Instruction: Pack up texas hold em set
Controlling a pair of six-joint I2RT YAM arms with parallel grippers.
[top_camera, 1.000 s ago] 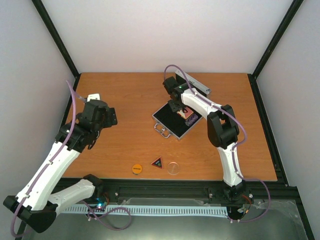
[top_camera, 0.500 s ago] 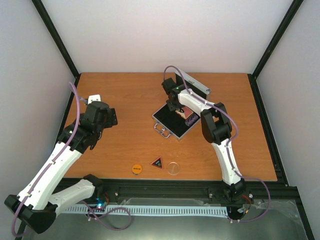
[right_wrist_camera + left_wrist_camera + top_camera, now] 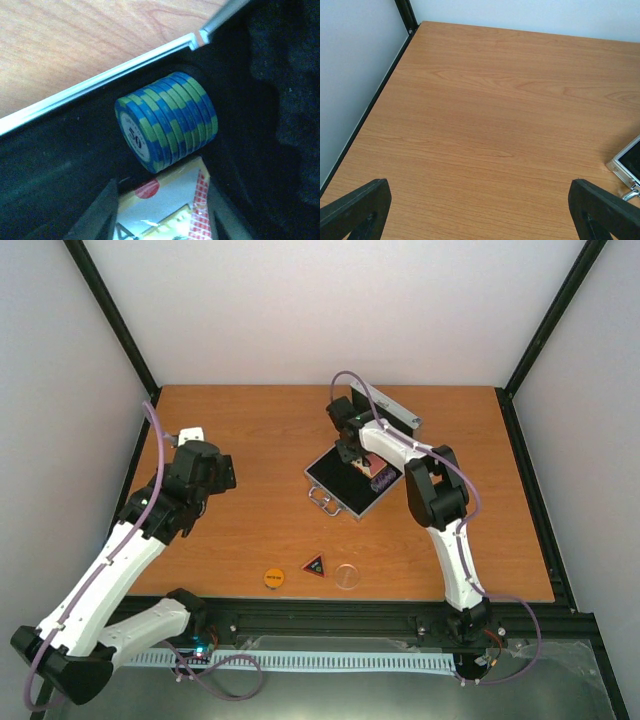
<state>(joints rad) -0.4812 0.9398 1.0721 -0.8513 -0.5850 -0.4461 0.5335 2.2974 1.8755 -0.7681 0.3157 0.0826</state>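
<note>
The right gripper [image 3: 349, 453] reaches down into the open case [image 3: 326, 482] — its fingers [image 3: 100, 212] stand on both sides of the card pack [image 3: 167, 205], but I cannot tell if they press it. Just ahead of them a blue-green stack of poker chips [image 3: 167, 120] lies on its side in the black lining, just beside the pack. The left gripper [image 3: 480, 210] hovers with its jaws wide apart over the table [image 3: 485, 110] — the case corner at its right.

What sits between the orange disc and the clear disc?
The black-red triangle, apart from both the orange disc and the clear disc. Seen in the top external view.
</note>
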